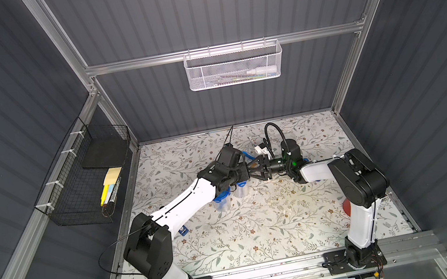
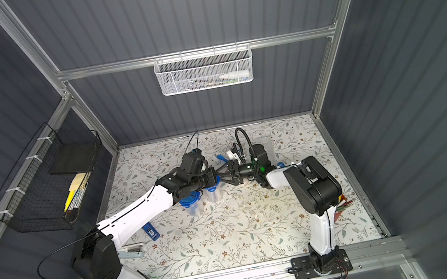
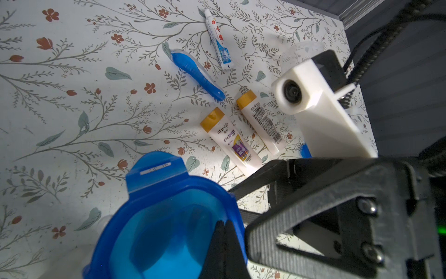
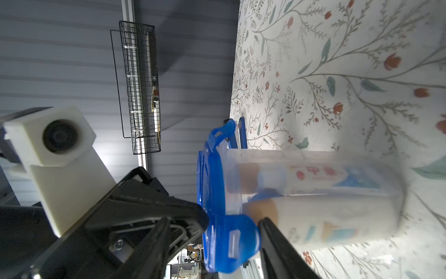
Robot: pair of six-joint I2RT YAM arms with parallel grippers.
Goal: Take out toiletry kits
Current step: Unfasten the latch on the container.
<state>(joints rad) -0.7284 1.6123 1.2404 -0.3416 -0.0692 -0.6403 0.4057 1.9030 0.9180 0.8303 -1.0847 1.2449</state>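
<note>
Where bottles [image 3: 231,142] lie, glossy plastic, rounded caps [image 3: 212,119]

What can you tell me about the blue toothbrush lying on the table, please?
The blue toothbrush looks like glossy plastic: a short, curved handle, its wider end seemingly under a clear cover. It lies flat on the floral table, between the toothpaste tube and two tan-capped cream bottles, near both and seemingly touching neither.

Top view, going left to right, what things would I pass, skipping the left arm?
In a top view: black wire basket → dark-blue flat gadget → blue-lidded jar → second clear jar → right arm.
</note>
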